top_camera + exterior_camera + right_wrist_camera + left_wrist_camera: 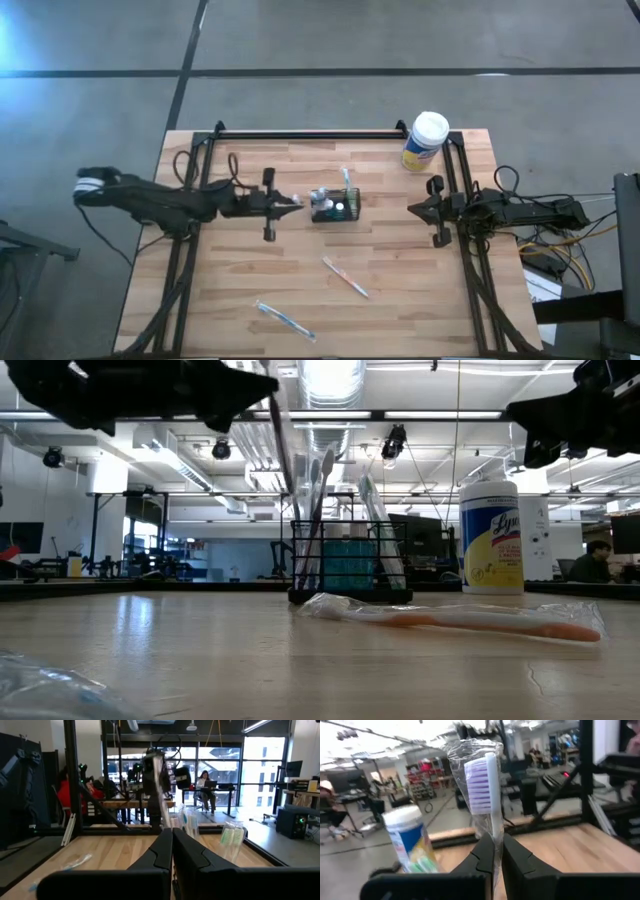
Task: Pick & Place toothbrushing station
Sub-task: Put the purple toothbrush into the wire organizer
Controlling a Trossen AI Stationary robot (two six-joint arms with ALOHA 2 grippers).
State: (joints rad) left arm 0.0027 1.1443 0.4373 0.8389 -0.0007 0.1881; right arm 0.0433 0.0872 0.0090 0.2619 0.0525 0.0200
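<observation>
The toothbrushing station, a black wire-mesh caddy (334, 206) (350, 565), stands on its base at the table's middle with brushes upright in it. My left gripper (296, 203) (495, 846) hovers just left of it, shut on a wrapped toothbrush with purple bristles (481, 780). My right gripper (415, 209) (172, 840) waits shut at the table's right, holding nothing. A wrapped orange toothbrush (345, 277) (450, 618) and a wrapped blue one (285, 318) lie flat on the table nearer the front. My left gripper pinches the wrapped toothbrush between its two fingers, on the handle just below the head (494, 827), through the clear wrapper. The fingers reach about level from the table's left and lie across the brush. The head stands beyond the fingertips, clear of the table; the rest of the handle hangs below the fingers.
A white-lidded, yellow-labelled canister (426, 140) (491, 538) stands at the far right corner. A white-capped blue container (409, 840) shows ahead of the left gripper. Black frame rails (310, 134) run along the table's far edge and both sides.
</observation>
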